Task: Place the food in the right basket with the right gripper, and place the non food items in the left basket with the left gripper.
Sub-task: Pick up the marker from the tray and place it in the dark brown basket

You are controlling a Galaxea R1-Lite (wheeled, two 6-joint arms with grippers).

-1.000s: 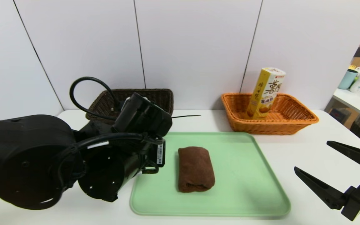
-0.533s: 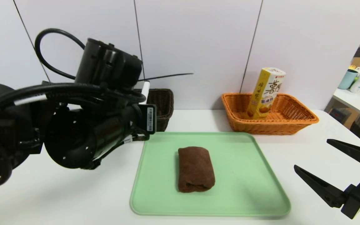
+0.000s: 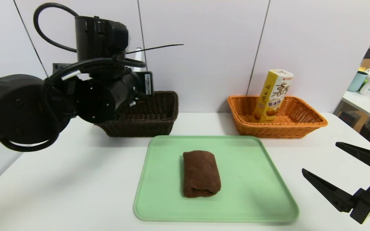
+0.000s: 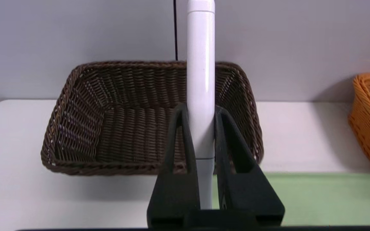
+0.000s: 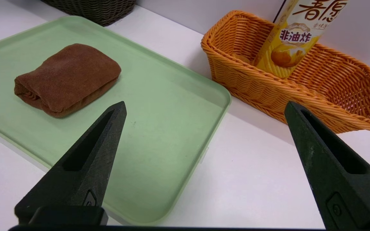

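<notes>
Left wrist view: smooth white marker pen point(image 4: 200, 80) above woven left basket point(image 4: 85, 118).

White marker pen point(image 4: 200, 80) upright, clamped above dark basket point(image 4: 75, 128); brown towel point(image 3: 201, 173) centre; snack box point(image 3: 273, 94) upright in orange basket point(image 3: 300, 128).

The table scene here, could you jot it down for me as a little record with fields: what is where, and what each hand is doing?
left hand: shut on the slim white marker pen, raised above the near edge of the dark brown woven wicker basket
right hand: open, parked low at the table's right, holding nothing
tall yellow-and-white cardboard snack box: standing in the orange woven wicker basket
dark brown rolled towel: lying on the pale green plastic tray
dark basket: nothing seen inside
</notes>
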